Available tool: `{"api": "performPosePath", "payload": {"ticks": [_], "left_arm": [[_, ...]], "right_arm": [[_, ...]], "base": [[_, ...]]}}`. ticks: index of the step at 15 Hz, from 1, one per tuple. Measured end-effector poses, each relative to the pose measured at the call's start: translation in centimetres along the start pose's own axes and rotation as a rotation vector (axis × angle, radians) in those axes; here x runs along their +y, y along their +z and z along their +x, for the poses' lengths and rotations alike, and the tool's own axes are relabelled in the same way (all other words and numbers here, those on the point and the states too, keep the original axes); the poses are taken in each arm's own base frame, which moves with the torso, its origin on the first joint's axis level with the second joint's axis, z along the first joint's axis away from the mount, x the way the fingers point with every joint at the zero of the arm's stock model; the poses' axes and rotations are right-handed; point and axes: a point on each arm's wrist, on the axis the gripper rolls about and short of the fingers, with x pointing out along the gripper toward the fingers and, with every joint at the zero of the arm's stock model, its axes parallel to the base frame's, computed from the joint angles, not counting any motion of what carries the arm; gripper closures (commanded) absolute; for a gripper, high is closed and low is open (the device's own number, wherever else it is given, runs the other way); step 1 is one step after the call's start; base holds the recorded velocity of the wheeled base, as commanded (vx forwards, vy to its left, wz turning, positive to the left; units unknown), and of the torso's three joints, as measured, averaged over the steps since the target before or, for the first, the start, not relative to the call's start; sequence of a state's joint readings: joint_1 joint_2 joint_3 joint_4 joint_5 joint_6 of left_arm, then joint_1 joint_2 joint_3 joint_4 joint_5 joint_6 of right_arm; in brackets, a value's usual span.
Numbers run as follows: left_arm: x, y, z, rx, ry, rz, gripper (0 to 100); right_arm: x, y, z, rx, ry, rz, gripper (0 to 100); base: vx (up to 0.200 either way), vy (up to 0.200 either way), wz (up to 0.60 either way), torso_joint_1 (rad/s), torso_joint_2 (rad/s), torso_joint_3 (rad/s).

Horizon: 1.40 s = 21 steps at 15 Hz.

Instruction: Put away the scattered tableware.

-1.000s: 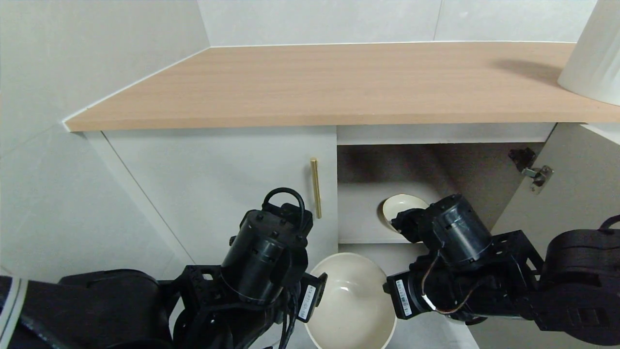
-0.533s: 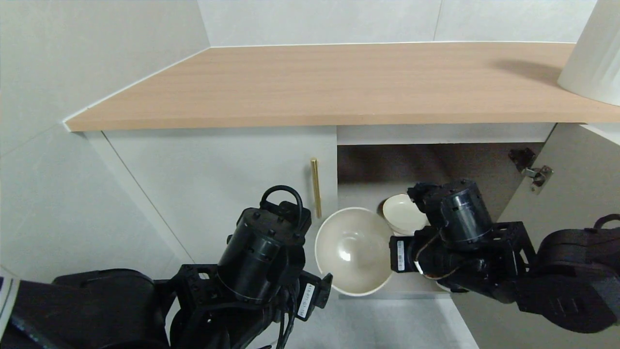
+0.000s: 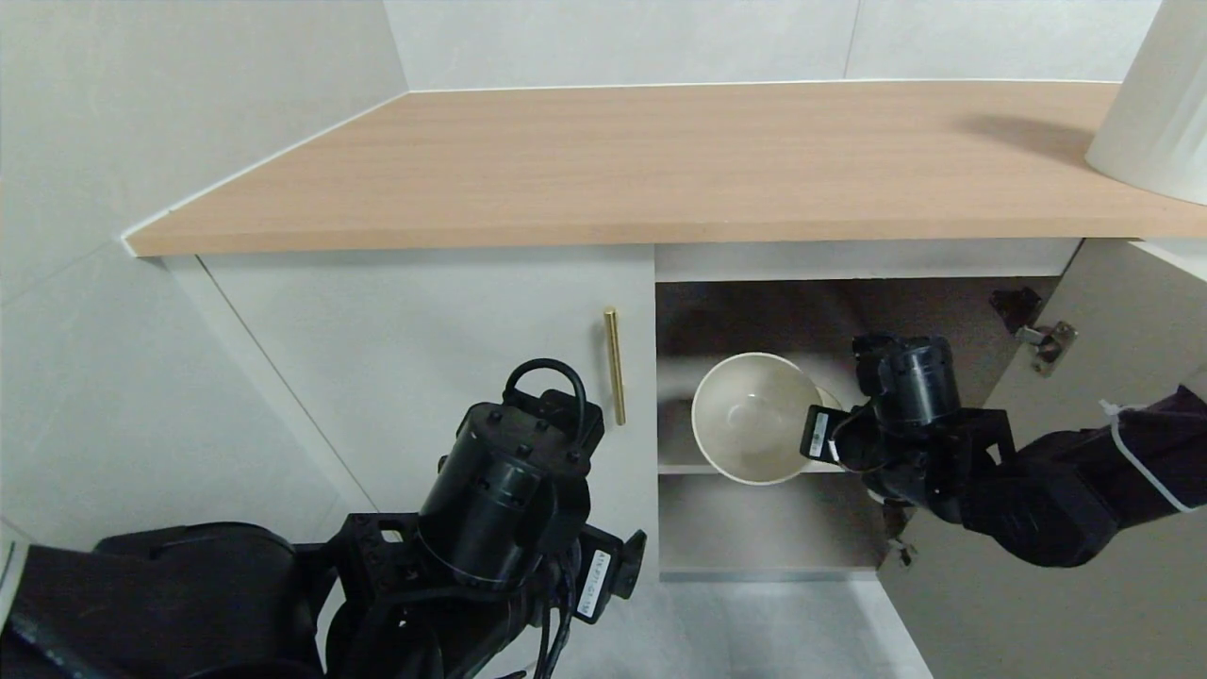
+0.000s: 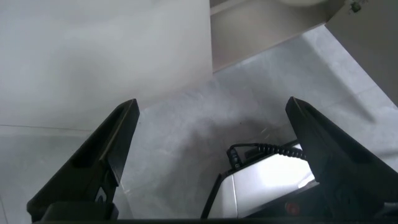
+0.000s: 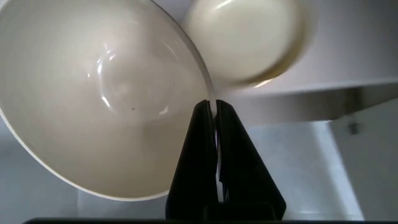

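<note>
Counter [image 3: 660,160] runs along the top, with the cabinet [image 3: 424,358] under it: left door closed, right door [image 3: 1113,377] swung open.

Large cream bowl [image 3: 750,429] is inside the open compartment at shelf [image 3: 677,443] level. It's tilted, with the opening facing out toward the head camera. Can't tell if it touches the shelf.

Small cream dish [image 5: 245,37] sits on the shelf just behind the bowl, mostly covered by it in the head view.

Right gripper [image 5: 216,112] is clamped on the bowl's rim, one finger inside and one outside, with only the rim's thickness between them.

Left gripper [image 4: 211,118] is spread wide and holding nothing. It hangs low over the grey floor in front of the closed door.
</note>
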<state>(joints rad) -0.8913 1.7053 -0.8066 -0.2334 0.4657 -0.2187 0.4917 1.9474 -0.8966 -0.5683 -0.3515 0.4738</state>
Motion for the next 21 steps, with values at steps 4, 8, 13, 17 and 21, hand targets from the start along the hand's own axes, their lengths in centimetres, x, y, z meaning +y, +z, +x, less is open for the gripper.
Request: {"api": "performPosePath", "payload": {"ticks": [4,8,13,17,21], "left_arm": [[0.0,0.0,0.0,0.001,0.001,0.001,0],[0.0,0.0,0.0,0.001,0.000,0.001,0],[0.0,0.0,0.0,-0.001,0.005,0.000,0],[0.0,0.0,0.0,0.000,0.005,0.000,0],[0.0,-0.1,0.1,0.002,0.006,0.001,0]], "right_arm": [[-2.4,2.2,2.0,-0.051,-0.071,0.067,100],[-4.0,2.7,3.8,-0.061,-0.121,0.096,100],[-4.5,2.3,4.9,-0.052,-0.143,0.102,100],[-4.8,2.0,5.5,-0.044,-0.155,0.102,100],[-5.0,1.6,6.1,-0.034,-0.166,0.099,100]], "base": [[0.000,0.000,0.00,0.000,0.00,0.000],[0.000,0.000,0.00,0.000,0.00,0.000],[0.000,0.000,0.00,0.000,0.00,0.000],[0.000,0.000,0.00,0.000,0.00,0.000],[0.000,0.000,0.00,0.000,0.00,0.000]]}}
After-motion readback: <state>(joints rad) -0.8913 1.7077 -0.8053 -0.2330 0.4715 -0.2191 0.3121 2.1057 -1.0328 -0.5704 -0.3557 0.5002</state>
